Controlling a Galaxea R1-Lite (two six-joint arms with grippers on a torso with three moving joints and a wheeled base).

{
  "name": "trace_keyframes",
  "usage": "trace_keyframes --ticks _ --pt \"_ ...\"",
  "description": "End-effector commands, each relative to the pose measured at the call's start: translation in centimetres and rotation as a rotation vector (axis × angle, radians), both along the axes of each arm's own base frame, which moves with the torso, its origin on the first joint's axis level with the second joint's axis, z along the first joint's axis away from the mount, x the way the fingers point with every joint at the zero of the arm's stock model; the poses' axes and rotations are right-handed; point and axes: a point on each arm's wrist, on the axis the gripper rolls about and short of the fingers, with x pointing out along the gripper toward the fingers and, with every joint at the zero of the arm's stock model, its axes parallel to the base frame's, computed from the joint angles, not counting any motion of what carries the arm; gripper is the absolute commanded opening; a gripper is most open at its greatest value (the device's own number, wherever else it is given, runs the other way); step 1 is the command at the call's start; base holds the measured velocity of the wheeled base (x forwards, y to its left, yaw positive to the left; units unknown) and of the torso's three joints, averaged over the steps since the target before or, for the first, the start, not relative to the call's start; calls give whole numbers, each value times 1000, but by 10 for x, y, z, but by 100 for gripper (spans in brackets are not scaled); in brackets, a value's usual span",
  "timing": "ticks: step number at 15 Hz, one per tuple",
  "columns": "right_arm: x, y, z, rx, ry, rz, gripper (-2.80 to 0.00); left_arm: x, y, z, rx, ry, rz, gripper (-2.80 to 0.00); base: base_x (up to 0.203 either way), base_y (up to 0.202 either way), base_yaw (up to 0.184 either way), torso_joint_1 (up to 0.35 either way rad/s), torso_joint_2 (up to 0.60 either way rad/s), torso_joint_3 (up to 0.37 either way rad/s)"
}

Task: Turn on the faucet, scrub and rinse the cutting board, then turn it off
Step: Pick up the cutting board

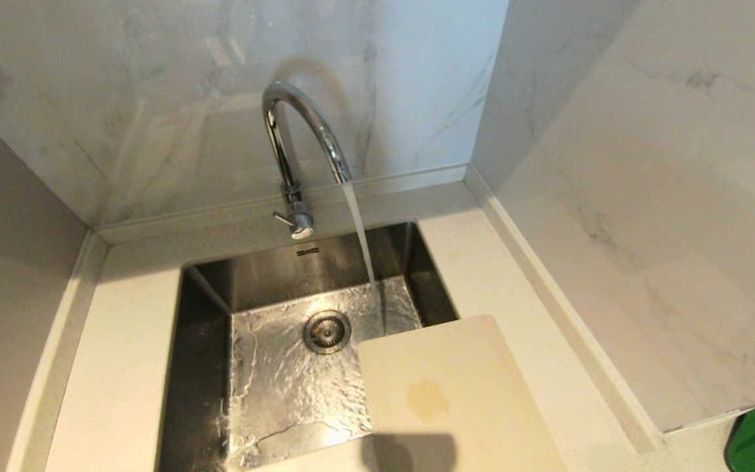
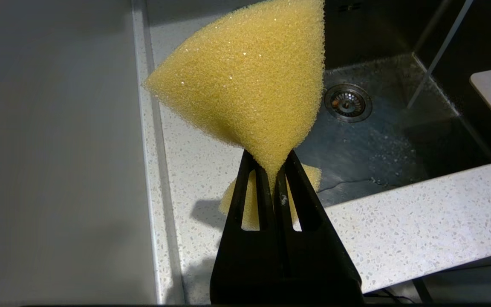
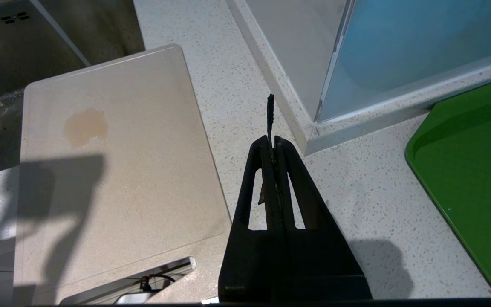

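The cutting board (image 1: 456,400) lies over the sink's (image 1: 207,314) front right corner, long axis running front to back, its handle end cut off in the head view. The faucet (image 1: 299,141) runs. The left gripper (image 2: 274,170) pinches a sponge (image 2: 245,81); the right gripper (image 3: 274,143) is pressed together, empty.
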Motion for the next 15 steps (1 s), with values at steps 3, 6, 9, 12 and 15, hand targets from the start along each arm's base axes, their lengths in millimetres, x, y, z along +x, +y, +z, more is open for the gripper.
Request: trace_keyframes --ticks 3,6,9,12,15 --pt "0 0 0 0 0 0 -280 0 0 0 0 -1 1 -280 0 0 0 0 0 0" --pt "0 0 0 0 0 0 -280 0 0 0 0 -1 1 -280 0 0 0 0 0 0" --pt "0 0 0 0 0 0 -280 0 0 0 0 0 1 -280 0 0 0 0 0 0" --pt "0 0 0 1 -1 0 -280 0 0 0 0 -1 1 -280 0 0 0 0 0 0" --pt "0 0 0 0 0 0 -280 0 0 0 0 0 1 -280 0 0 0 0 0 0"
